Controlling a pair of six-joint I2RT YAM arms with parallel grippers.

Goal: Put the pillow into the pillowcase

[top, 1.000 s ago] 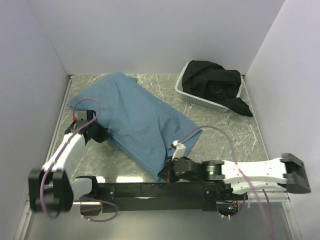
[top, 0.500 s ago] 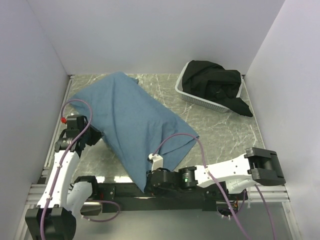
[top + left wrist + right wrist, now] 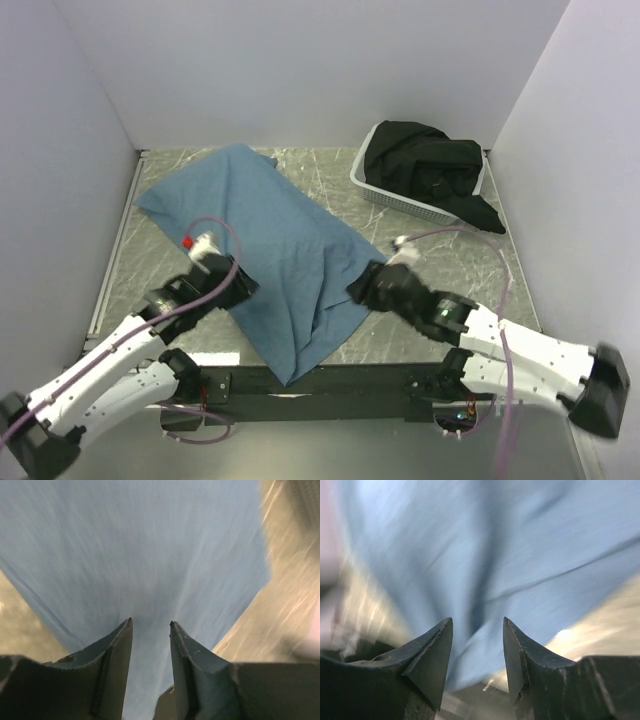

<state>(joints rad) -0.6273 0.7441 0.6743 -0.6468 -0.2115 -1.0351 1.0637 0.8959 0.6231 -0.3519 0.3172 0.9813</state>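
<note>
Left gripper [image 3: 150, 622]: jaws parted with a narrow gap and nothing pinched. Blue cloth fills the view past the tips. Whether the tips touch the cloth can't be told, the wrist view is motion-blurred.

Right gripper [image 3: 477, 620]: jaws parted, with a wider gap than the left and nothing between them. Creased blue cloth is ahead, with a strip of table at the edge of the view. This view is blurred too.

From above, the left gripper sits on the left long edge of the pillowcase [image 3: 270, 240], about two thirds of the way toward the near end. The right gripper is at the right long edge, at the near-right corner. They face each other across the cloth.

Pillowcase: dusty blue and lying spread on the table [image 3: 450, 265]. Its long axis runs diagonally from the far-left corner to near centre. The far end is broad and fairly smooth. The near end narrows to a rumpled point that reaches the black rail [image 3: 340, 378] at the arm bases. Long creases run lengthwise through the near half, and one fold near the right edge is raised.

Far right, well apart from the pillowcase, is a white slotted basket [image 3: 385, 198]. A heap of black cloth [image 3: 430, 165] lies in it and spills over its right rim.
</note>
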